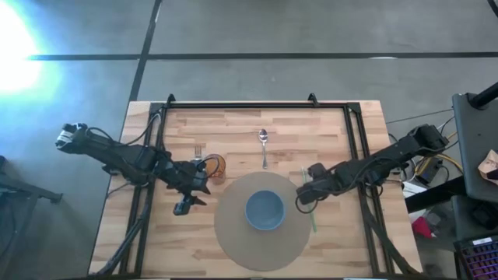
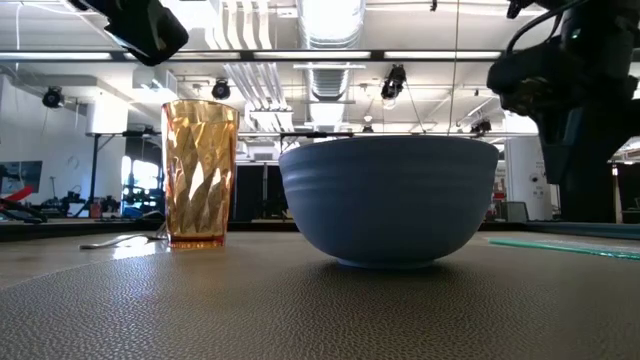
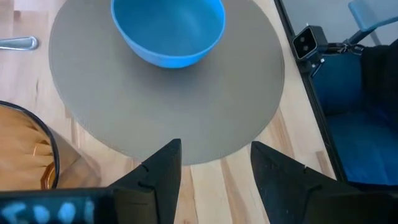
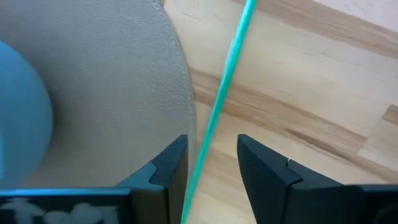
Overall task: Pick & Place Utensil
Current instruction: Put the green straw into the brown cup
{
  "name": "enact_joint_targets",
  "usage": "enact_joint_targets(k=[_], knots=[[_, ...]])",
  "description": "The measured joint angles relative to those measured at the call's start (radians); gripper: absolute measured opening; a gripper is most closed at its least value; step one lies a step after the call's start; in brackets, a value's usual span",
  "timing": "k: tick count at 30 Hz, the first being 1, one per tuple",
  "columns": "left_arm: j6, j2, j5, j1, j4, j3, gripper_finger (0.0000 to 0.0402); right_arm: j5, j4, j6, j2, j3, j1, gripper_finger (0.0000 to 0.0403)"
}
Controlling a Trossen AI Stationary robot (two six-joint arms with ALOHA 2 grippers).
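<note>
Fingers (image 4: 267, 177) of the right gripper (image 4: 211, 168) were spread apart, straddling a green straw (image 4: 225, 81) that lay on the wooden tabletop (image 1: 233, 128) just beside the round grey mat (image 1: 233, 233); fingers (image 3: 280, 180) of the left gripper (image 3: 214, 171) were likewise released, empty, over the mat's other edge beside an amber glass (image 1: 215, 165); a blue bowl (image 1: 264, 210) sat on the mat; a spoon (image 1: 264, 145) and fork (image 1: 198, 149) lay beyond.

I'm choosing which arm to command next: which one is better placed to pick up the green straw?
Right. The right gripper hangs open directly over the green straw, which runs between its fingers beside the round mat. The left gripper is across the mat, near the amber glass.
</note>
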State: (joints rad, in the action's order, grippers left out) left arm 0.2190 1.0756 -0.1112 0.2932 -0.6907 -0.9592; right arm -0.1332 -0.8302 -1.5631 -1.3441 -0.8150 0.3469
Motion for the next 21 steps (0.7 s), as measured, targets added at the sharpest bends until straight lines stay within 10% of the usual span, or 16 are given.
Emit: enact_joint_targets(k=[21], knots=[[0.013, 0.000, 0.000, 0.004, 0.011, -0.002, 0.0183, 0.037, 0.089, 0.150, -0.125, -0.014, -0.098, 0.0137]])
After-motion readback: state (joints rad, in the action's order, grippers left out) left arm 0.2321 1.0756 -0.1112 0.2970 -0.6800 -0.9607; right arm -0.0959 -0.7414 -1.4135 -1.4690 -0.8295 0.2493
